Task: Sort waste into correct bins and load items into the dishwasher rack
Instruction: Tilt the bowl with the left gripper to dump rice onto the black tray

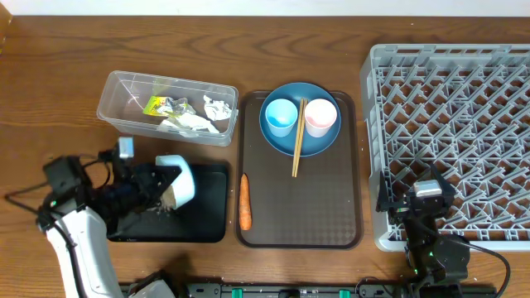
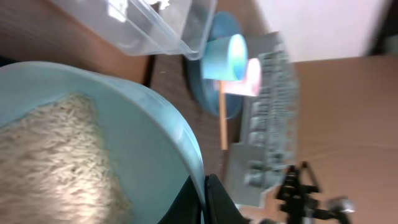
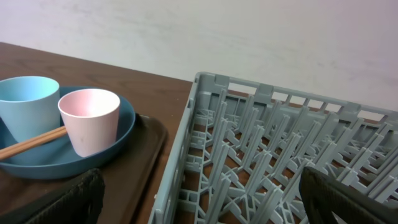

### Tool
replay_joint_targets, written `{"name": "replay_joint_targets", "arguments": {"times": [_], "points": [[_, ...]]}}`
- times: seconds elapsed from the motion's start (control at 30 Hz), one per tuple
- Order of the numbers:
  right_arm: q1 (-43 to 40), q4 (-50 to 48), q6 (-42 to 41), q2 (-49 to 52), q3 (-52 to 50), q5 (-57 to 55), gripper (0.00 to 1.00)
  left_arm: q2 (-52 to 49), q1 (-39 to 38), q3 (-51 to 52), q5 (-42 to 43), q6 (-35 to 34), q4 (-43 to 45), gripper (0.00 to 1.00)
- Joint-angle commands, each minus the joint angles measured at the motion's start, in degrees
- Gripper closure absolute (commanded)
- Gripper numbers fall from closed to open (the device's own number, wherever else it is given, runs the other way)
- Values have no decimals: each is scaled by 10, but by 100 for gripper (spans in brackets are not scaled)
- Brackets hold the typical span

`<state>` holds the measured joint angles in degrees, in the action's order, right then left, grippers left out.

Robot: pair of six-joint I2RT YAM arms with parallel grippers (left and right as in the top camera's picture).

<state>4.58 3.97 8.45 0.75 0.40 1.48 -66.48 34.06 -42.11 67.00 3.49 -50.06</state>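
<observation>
My left gripper (image 1: 168,187) (image 2: 204,200) is shut on the rim of the pale bowl (image 1: 179,178) (image 2: 146,140), which is tipped on its side over the black tray (image 1: 211,211). Loose rice (image 2: 56,155) lies inside the bowl. The clear tub (image 1: 116,112) holds the yellow-green wrapper (image 1: 155,105), foil (image 1: 177,106) and tissue (image 1: 217,108). A carrot piece (image 1: 245,201) lies on the brown tray (image 1: 315,223). My right gripper (image 1: 416,207) (image 3: 199,202) stands open at the front left corner of the grey rack (image 1: 464,108) (image 3: 280,155), holding nothing.
On the brown tray (image 3: 146,149) the dark-blue plate (image 1: 277,146) (image 3: 118,134) carries a light-blue cup (image 1: 280,116) (image 3: 28,102), a pink cup (image 1: 320,117) (image 3: 90,118) and chopsticks (image 1: 298,141) (image 3: 31,144). The rack fills the right side.
</observation>
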Motion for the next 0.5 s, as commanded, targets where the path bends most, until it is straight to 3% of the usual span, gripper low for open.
{"name": "replay_joint_targets", "arguments": {"times": [0.0, 0.17, 0.37, 0.47], "points": [[-8, 2, 4, -1, -1, 0, 1, 6, 52, 33, 141, 71, 0, 94], [-8, 2, 4, -1, -1, 0, 1, 6, 99, 65, 151, 90, 0, 94], [-8, 2, 4, -1, -1, 0, 1, 6, 106, 70, 230, 98, 1, 94], [-8, 2, 4, -1, -1, 0, 1, 6, 106, 70, 231, 87, 2, 94]]}}
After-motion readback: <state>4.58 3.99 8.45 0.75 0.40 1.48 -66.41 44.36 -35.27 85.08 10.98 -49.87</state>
